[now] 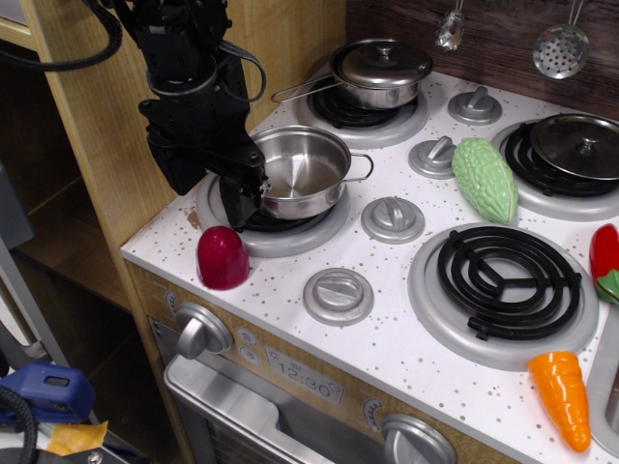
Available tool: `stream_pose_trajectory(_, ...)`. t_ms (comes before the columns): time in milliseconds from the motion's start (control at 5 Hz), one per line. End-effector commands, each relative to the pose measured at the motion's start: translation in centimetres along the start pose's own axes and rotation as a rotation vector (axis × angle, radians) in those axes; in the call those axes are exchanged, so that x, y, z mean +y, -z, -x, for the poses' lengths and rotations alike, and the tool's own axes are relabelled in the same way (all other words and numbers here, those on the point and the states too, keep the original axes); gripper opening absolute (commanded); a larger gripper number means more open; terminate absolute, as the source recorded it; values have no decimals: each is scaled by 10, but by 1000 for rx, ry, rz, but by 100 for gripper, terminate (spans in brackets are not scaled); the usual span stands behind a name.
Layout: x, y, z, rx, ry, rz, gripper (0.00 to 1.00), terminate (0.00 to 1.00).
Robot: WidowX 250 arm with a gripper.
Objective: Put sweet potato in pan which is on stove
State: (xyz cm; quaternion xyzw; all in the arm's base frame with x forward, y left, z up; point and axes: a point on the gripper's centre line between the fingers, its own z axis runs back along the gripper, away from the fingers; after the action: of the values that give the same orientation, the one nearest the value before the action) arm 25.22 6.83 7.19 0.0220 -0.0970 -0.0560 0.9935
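Note:
The sweet potato, a dark red dome-shaped toy, stands on the white speckled stove at its front left corner, just in front of the front-left burner. The pan, a shiny lidless steel pot with wire loop handles, sits on that burner and is empty. My black gripper hangs at the pan's left rim, just above and behind the sweet potato and apart from it. Its fingers are a dark mass against the burner, so the gap between them does not show. It holds nothing that I can see.
A lidded steel pot with a long handle sits on the back left burner, and a lid on the back right one. A bumpy green gourd lies mid-stove, an orange carrot front right. A wooden cabinet wall stands close on the left.

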Motion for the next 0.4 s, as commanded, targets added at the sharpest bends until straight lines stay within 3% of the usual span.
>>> stream_pose_trajectory(0,0,0,0,0,0,0,100,0)
stream_pose_trajectory(200,4,9,1,-17,-7,20,100,0)
